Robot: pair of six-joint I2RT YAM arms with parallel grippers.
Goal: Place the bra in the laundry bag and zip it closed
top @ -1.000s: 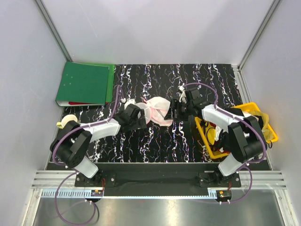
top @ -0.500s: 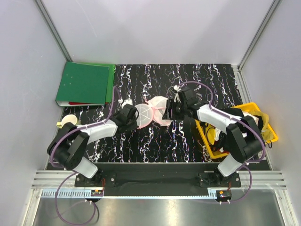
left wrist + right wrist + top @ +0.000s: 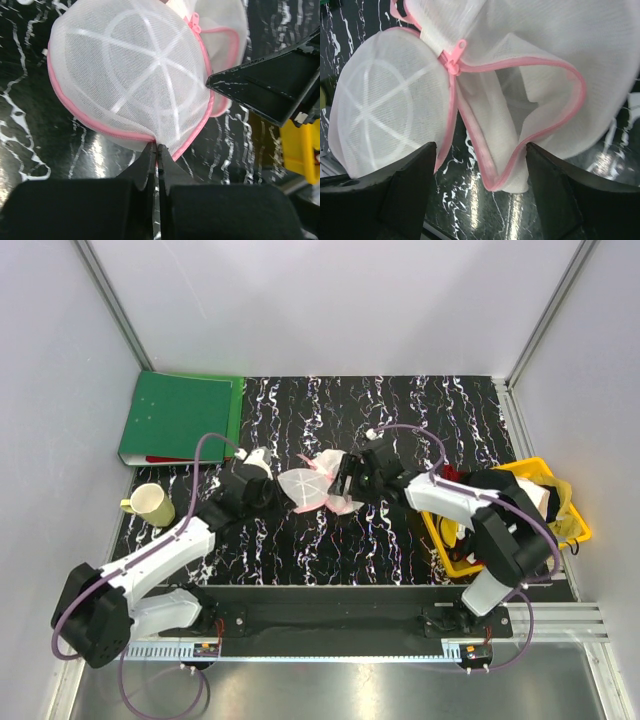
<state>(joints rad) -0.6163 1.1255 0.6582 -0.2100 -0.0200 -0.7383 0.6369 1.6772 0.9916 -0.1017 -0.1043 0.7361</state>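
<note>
Pink-rimmed mesh laundry bag (image 3: 312, 487) lies on the desk (image 3: 400, 540) between both arms. Its unzipped mouth gapes toward the right tool (image 3: 480, 155), whose fingers stand wide just right of the bag. At the bag's left rim the left tool (image 3: 157, 150) pinches tight. I cannot find the bra.
</note>
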